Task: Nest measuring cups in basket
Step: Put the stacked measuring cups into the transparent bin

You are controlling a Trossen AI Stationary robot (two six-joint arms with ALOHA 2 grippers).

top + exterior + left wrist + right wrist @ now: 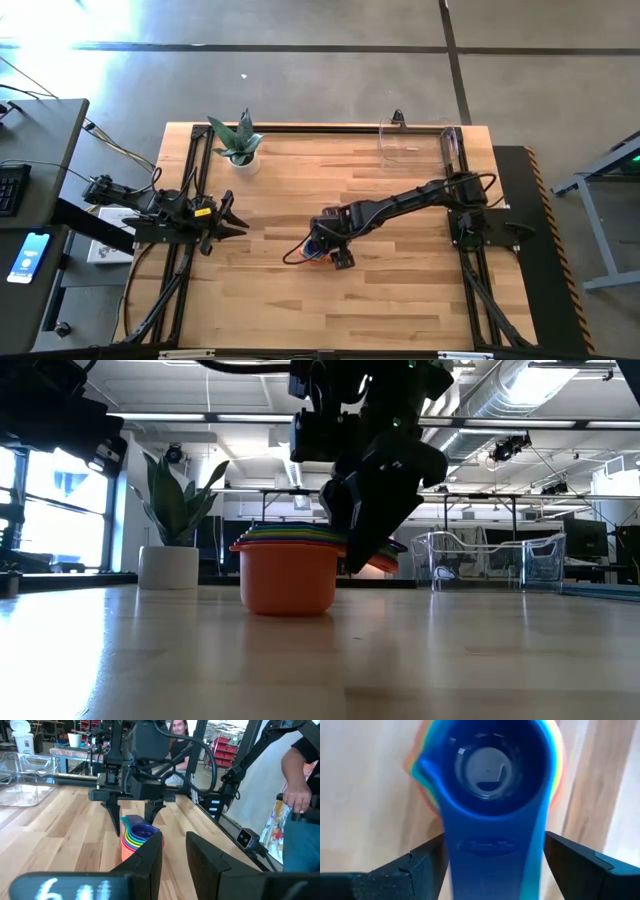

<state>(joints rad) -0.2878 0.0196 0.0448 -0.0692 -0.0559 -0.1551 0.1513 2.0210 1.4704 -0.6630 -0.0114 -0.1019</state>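
Near the middle of the worktop, a bit toward 6 o'clock in the overhead view, sits the whole stack of measuring cups, already nested one inside the other with the orange one on the outside. The right gripper is parked right over it, jaws spread wide with nothing in them. From its own wrist camera the top cup's blue handle runs straight down the gap between the two fingers, lengthwise, so the handle's long axis points back at the wrist and the bowl sits just ahead of the fingertips. That's the bit that matters: my guess is the next move is closing on that handle, or on the stack's rim, and the jaws are already straddling it.

The basket is well away, up at about 1 o'clock from the stack, by the far edge of the worktop. It looks empty from above. So the stack isn't in it yet, and that carry is what's left, I'd say.

The right arm is obviously the nearer one. The left gripper waits out at 9 o'clock near the worktop's left edge, jaws partly apart, holding nothing.

Counts, big to small:
- 1 worktop
- 2 arms
- 1 basket
- 1 potted plant, at about 11 o'clock
- 1 stack of cups; I can pick out orange, yellow, green, blue and purple rims, but can't count every cup for sure
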